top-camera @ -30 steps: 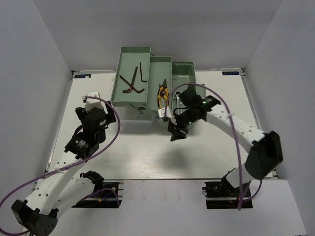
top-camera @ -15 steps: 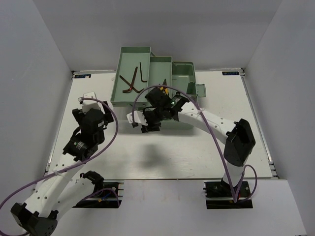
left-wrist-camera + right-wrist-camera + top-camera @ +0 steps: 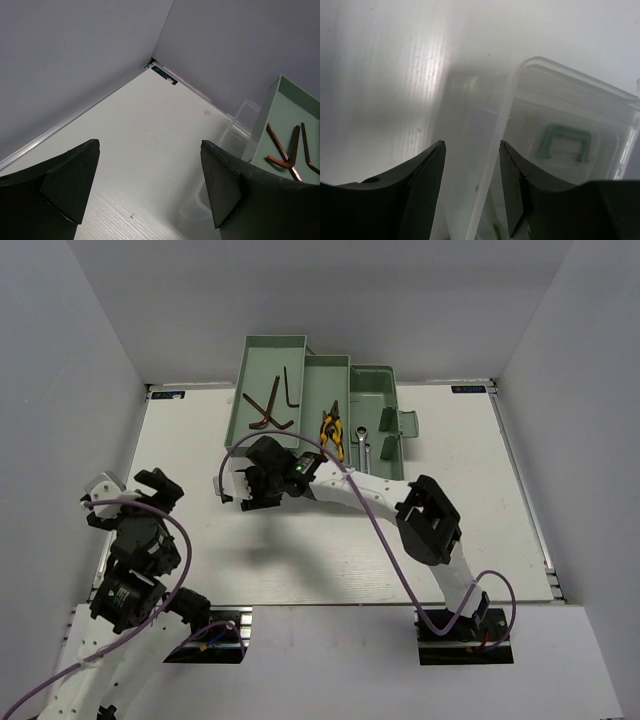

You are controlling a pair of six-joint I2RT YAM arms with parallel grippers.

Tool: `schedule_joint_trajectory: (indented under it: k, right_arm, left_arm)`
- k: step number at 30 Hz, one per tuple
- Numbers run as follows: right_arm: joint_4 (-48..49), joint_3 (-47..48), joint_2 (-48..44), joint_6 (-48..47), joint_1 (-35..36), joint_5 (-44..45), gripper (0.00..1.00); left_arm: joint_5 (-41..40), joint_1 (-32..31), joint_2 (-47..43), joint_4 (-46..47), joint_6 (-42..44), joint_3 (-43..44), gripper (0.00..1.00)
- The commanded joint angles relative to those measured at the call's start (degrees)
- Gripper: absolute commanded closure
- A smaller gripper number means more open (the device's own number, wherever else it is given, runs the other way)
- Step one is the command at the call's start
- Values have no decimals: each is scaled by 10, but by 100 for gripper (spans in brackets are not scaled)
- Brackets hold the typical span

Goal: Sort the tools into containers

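The mint-green toolbox (image 3: 272, 339) stands open at the back of the table. Three brown hex keys (image 3: 270, 406) lie in its left tray, yellow-black pliers (image 3: 331, 431) in the middle tray and a silver wrench (image 3: 363, 439) in the right bin. My right gripper (image 3: 243, 492) hangs at the toolbox's front left corner, over the translucent lid (image 3: 555, 125). It is open (image 3: 472, 145), with the lid's rim (image 3: 492, 170) running between the jaws. My left gripper (image 3: 130, 502) is open near the table's left edge, nothing between its fingers (image 3: 150, 145). It looks toward the table's back left corner.
White walls close the table on three sides, with the back left corner (image 3: 151, 63) in the left wrist view. A green handle (image 3: 563, 142) shows through the lid. The right arm's purple cable (image 3: 375, 530) loops over the table's middle.
My right arm has swung left from the toolbox's right bin, across its front, to the lid at the front left. My left arm has drawn back toward the near left.
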Motion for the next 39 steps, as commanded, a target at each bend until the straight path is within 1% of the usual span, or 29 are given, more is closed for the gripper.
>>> schedule_joint_trajectory:
  k: [1,4,9,10,11,12,13,14,15,16,17,18,19,21,22,26,27,29,30,31,32,33,34,35,37,38,39]
  right_arm:
    - [82,20,8,7,8,73,46]
    - [97,7,19,-2,9,116,46]
    - [95,-11,37,-14,7,137,46]
    - [94,-14,39,-16,6,135,49]
    - [90,-19,41,-15,6,132,51]
    - [74,-16,41,-15,6,115,57]
    - [65,-13,42,-14,6,108,59]
    - [52,-13,42,-9,7,103,61]
    - [38,-11,41,-9,6,96,65]
    - [31,-10,44,-5,6,95,65]
    - [26,-9,41,-4,6,71,67]
    - [23,-9,40,-1,4,69,77]
    - [19,-7,38,0,4,67,83]
    - [15,2,30,4,2,62,95]
    - [6,7,25,7,0,58,100]
    - [-15,38,2,25,2,40,100]
    - [-19,63,1,29,2,40,100]
    - [-33,92,-14,46,2,40,100]
    - [-34,105,-20,48,-1,41,100]
    - [-34,114,-24,52,-1,43,100]
    - [-35,117,-32,54,-2,44,100]
    - [-36,121,-41,55,-2,45,100]
    - [-34,123,-51,57,-4,48,100]
    - [-34,121,-59,61,-4,48,100]
    - [-29,119,-68,74,-5,49,100]
    - [-28,120,-82,80,-9,52,100]
    - [-28,117,-85,89,-13,51,100]
  left_arm:
    - [3,2,23,4,6,-10,8]
    - [18,2,36,4,6,-5,8]
    - [41,2,36,17,19,-5,8]
    - [41,2,36,17,19,-5,10]
    - [47,2,36,17,24,-5,15]
    - [47,2,41,17,24,-5,19]
    - [47,2,41,17,24,-5,22]
    - [47,2,47,17,24,-5,29]
    - [47,2,47,17,24,-5,34]
    - [47,2,47,17,17,-5,39]
    - [47,2,47,10,10,-5,55]
    - [47,2,47,10,10,-5,66]
    - [47,2,47,5,10,-5,75]
    - [42,2,47,0,-2,-5,89]
    - [42,2,47,0,-2,-5,92]
    - [42,2,53,-42,-51,12,92]
    - [55,2,53,-74,-68,12,90]
    - [74,2,59,-111,-137,25,84]
    - [101,2,64,-145,-161,25,80]
    - [116,2,64,-160,-214,25,77]
    - [152,2,69,-171,-238,20,74]
    - [171,2,70,-184,-263,6,71]
    - [211,2,70,-184,-305,-5,71]
    - [233,2,70,-184,-328,-19,71]
    - [272,2,76,-153,-383,-73,69]
    - [309,2,83,-139,-400,-92,68]
    - [325,2,83,-126,-419,-130,68]
